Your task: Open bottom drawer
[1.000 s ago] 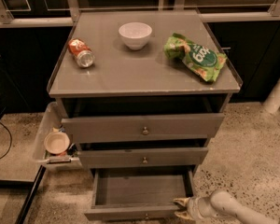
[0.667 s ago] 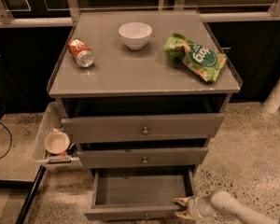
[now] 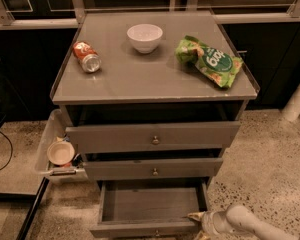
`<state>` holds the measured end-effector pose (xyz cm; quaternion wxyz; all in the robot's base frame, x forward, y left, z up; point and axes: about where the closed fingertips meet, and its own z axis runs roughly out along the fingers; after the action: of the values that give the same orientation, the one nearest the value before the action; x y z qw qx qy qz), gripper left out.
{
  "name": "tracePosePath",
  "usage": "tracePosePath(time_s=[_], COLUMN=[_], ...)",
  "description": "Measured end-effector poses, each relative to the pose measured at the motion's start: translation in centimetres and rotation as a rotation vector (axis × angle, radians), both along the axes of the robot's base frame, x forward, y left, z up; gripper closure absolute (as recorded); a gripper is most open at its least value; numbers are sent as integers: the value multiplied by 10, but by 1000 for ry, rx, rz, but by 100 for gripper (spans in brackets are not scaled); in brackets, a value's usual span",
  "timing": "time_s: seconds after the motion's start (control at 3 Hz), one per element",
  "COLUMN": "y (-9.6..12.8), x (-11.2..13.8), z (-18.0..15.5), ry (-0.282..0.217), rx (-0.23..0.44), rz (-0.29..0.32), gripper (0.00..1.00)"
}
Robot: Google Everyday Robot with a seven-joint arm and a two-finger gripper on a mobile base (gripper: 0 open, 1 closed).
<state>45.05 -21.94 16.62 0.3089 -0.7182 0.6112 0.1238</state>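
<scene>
Gripper — at open bottom drawer front-right corner.

On the cabinet top, a can lies upper left, a bowl upper centre and a bag upper right. Lowest of three stacked drawers, the bottom drawer juts toward the frame's lower edge. My gripper sits at its right front corner.

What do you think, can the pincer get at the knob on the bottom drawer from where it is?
Probably yes. The pincer is by the right front corner of the pulled-out bottom drawer, and the knob sits at the middle of that same front, with nothing visible between them.
</scene>
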Motion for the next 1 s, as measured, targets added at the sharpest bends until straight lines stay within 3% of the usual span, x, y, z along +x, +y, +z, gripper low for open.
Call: tracePosePath(time_s=[0.33, 1.0], y=[0, 10], x=[0, -3], z=[0, 49], ry=[0, -55], rx=[0, 2], rz=[0, 59], gripper=[0, 0])
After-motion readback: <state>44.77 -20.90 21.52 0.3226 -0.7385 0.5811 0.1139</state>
